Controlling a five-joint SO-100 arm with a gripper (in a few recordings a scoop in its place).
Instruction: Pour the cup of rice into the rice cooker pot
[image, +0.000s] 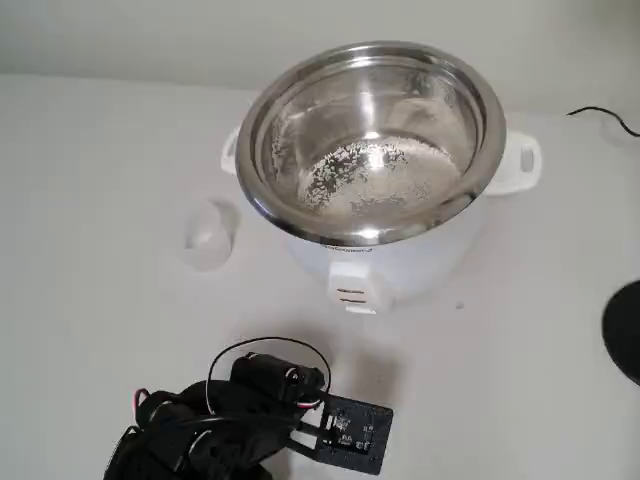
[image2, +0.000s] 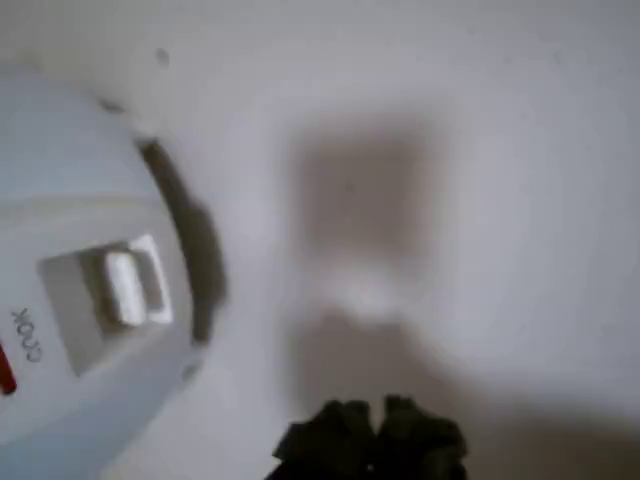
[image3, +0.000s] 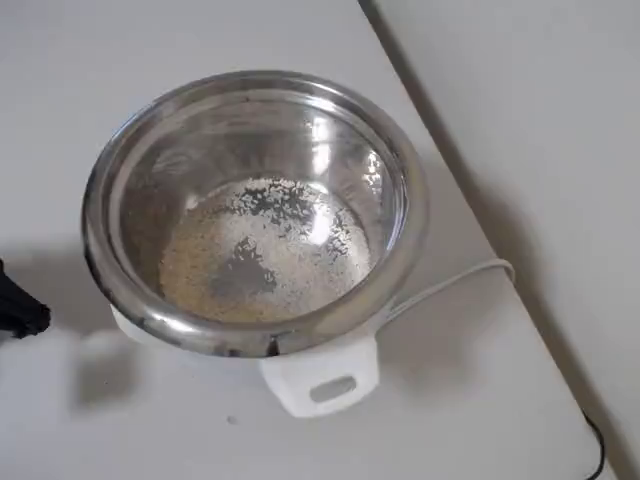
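Wrist view puts the jaws (image2: 372, 440) at the bottom edge, dark and blurred, tips close together with nothing between them; whether they're fully shut I cannot tell. Bare white worktop (image2: 480, 200) lies ahead of them, with the cooker body's front switch (image2: 120, 290) off to the left. In the fixed view the arm (image: 250, 420) sits low at the bottom edge, folded back.

Outward from there: the cup (image: 210, 237) stands upright on the worktop, up and left of the arm in the fixed view, well apart from the jaws and just beside the cooker's left side, not touching it. It looks empty, though it's too pale to be sure. Judgement: thin translucent plastic, very light, smooth and a bit slippery, likely to flex or tip if squeezed hard; best taken across the side wall around mid-height, light pinch.

Rice cooker pot (image3: 255, 210) is the shiny steel bowl in the white body, right of the cup. Rice (image3: 265, 260) already lies in a thin patchy layer on its bottom. So the pour looks done, judging by that. Power cord (image3: 450, 285) trails off the cooker's right side in the overhead view.
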